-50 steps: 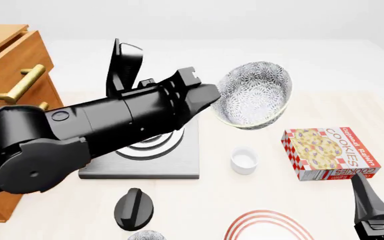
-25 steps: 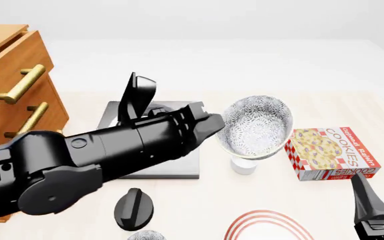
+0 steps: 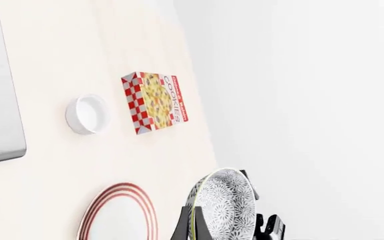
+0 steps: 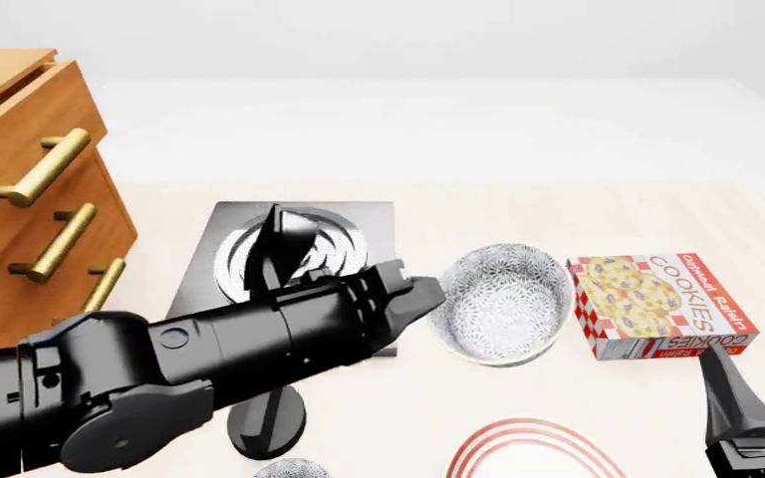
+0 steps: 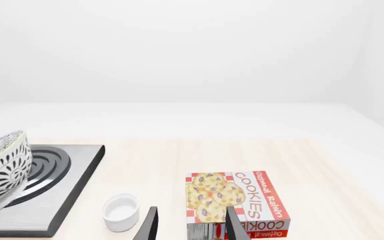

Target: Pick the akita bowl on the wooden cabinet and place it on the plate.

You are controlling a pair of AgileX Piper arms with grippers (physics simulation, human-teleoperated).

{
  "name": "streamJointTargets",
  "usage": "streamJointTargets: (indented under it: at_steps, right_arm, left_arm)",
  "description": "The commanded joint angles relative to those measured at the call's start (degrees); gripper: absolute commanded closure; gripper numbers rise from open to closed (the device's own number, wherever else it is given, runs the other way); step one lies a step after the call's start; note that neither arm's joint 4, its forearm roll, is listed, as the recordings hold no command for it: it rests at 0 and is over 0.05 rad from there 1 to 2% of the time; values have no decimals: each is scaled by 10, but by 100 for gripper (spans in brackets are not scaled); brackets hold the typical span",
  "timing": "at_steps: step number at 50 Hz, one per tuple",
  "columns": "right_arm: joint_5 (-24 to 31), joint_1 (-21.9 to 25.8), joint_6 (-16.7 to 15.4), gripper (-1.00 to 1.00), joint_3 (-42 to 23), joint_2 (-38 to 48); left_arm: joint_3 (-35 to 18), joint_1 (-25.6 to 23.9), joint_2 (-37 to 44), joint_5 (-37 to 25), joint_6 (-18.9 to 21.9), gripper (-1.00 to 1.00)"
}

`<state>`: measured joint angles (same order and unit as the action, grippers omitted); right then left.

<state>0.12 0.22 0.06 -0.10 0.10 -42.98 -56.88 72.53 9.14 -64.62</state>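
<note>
The left gripper's (image 4: 425,296) fingers were clenched on the rim of the glossy grey-white speckled akita bowl (image 4: 500,304), which hung in the air off the table, tilted so its opening faced the front camera. Half a second before, the same bowl had sat higher in the front view and a second before higher still, so the left arm had been carrying it downward. The small plain white cup (image 3: 87,114), plain in the front view a second ago, was now hidden there behind the bowl, though both wrist views showed it on the table beside the red-and-white cookie box (image 4: 659,305). In the left wrist view the bowl appeared edge-on, held between the dark fingers, just beside the round white plate with thin red rings (image 3: 119,215). The plate lay at the front view's near edge, below the bowl and bare. The large orange-brown wooden cabinet (image 4: 31,204) stood at the left, well apart from the bowl. The right gripper (image 5: 188,225) hovered with its fingers spread apart, grasping nothing, near the cookie box.
</note>
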Motion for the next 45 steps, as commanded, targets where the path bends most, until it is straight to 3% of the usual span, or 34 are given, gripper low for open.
streamJointTargets:
  at_steps: [1, 45]
  right_arm:
    - [0, 0, 0, -100, 0, 0]
    - [-1, 0, 0, -100, 0, 0]
  left_arm:
    - [26, -14, 12, 28, -14, 100]
    - [51, -46, 74, 81, -50, 100]
